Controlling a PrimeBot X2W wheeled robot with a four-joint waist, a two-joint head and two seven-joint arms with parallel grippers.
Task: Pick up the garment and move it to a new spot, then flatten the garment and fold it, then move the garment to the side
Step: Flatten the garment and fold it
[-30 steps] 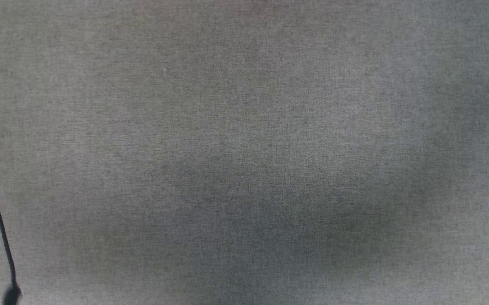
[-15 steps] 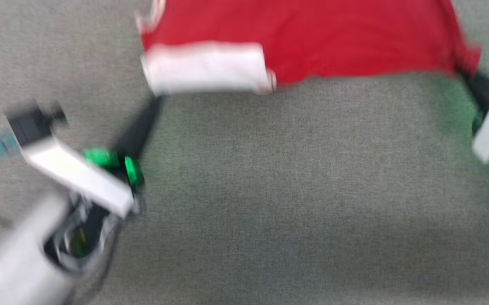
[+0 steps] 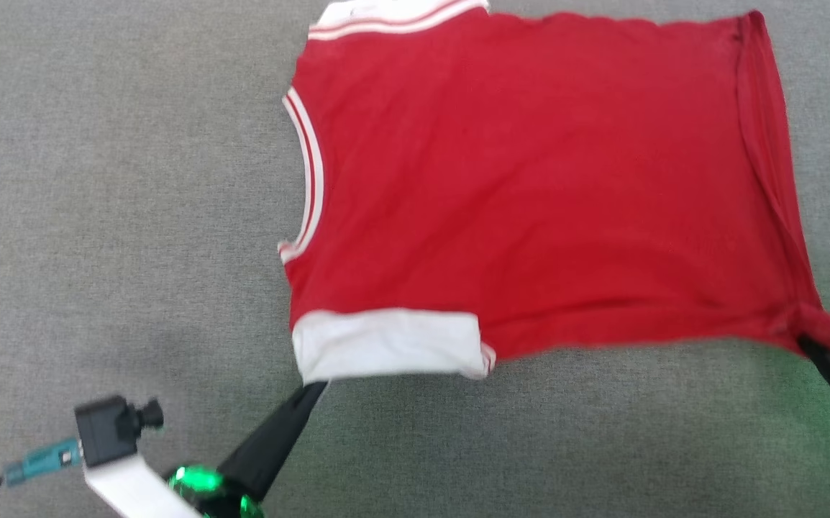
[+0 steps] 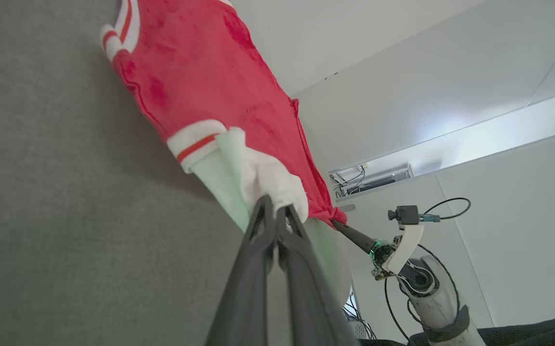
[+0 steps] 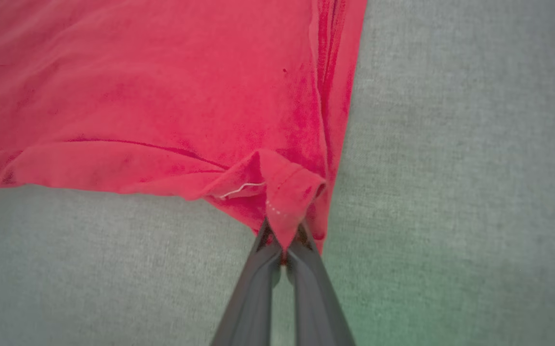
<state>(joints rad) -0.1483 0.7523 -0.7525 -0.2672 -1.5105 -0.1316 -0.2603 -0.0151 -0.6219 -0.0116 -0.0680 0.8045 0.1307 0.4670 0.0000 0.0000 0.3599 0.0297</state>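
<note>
Gripping at the left, the left tool [image 3: 312, 388], its two long dark fingers closed tip to tip, pinches the outer edge of the white short sleeve [image 3: 386, 344] of the garment [image 3: 530, 180], a red jersey-style cloth T-shirt with red-and-white striped trim. The garment lies spread across the grey woven-cloth table [image 3: 120, 216], neckline to the left and hem to the right. Its near edge is drawn fairly straight between the two holds, and in the left wrist view that edge appears lifted slightly clear of the table. At the right, the right tool [image 3: 809, 344] is closed in the same way on the bunched near hem corner [image 5: 287, 197]. Assessment: the fabric is light, soft and limp, and not fragile. It will likely sag and crease wherever unsupported, and a thin pinch could slip under a sharp tug. The doubled, seamed edges at sleeve cuff and hem corner are judged the soundest holds, and both are in use.
</note>
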